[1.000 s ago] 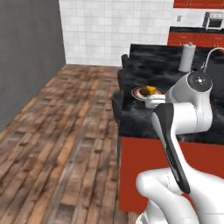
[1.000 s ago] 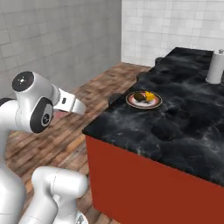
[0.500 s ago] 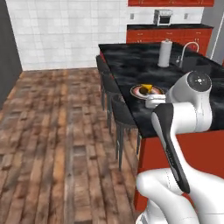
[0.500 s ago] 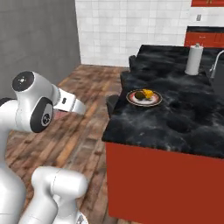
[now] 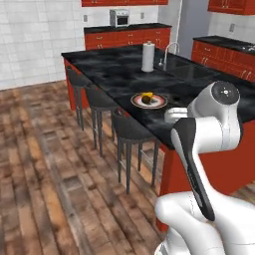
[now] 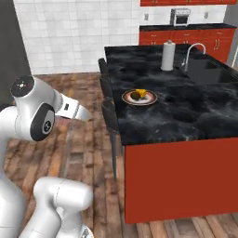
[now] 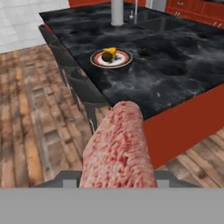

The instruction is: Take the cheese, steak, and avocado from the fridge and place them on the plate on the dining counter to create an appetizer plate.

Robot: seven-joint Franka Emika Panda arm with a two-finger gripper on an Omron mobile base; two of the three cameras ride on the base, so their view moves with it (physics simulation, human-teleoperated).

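Note:
My gripper (image 7: 118, 175) is shut on the steak (image 7: 117, 144), a pink-red marbled slab that hides both fingertips. The hand (image 5: 175, 115) hangs short of the dining counter's (image 5: 114, 69) near corner, and from the other side the gripper (image 6: 84, 114) is left of the counter (image 6: 186, 111). The plate (image 7: 124, 59) lies on the black top ahead, still some way off. On it sit the yellow cheese (image 7: 111, 51) and a dark lump, the avocado (image 7: 106, 56). Both base views show the plate (image 5: 162, 103) (image 6: 151, 99) and cheese (image 5: 148, 95) (image 6: 141, 93). A tall grey unit (image 5: 191, 25) at the back may be the fridge.
Dark stools (image 5: 132, 130) line the counter's floor side, to the left of the plate. A paper-towel roll (image 5: 148, 57) and a sink tap (image 5: 169, 50) stand farther along the counter. Red cabinets with a microwave (image 5: 119, 17) run along the back wall. Wooden floor (image 5: 45, 164) lies open to the left.
The whole picture has swung as the base turned; the counter now runs lengthwise and the stools have come into view. The arm's pose and its grip look unchanged.

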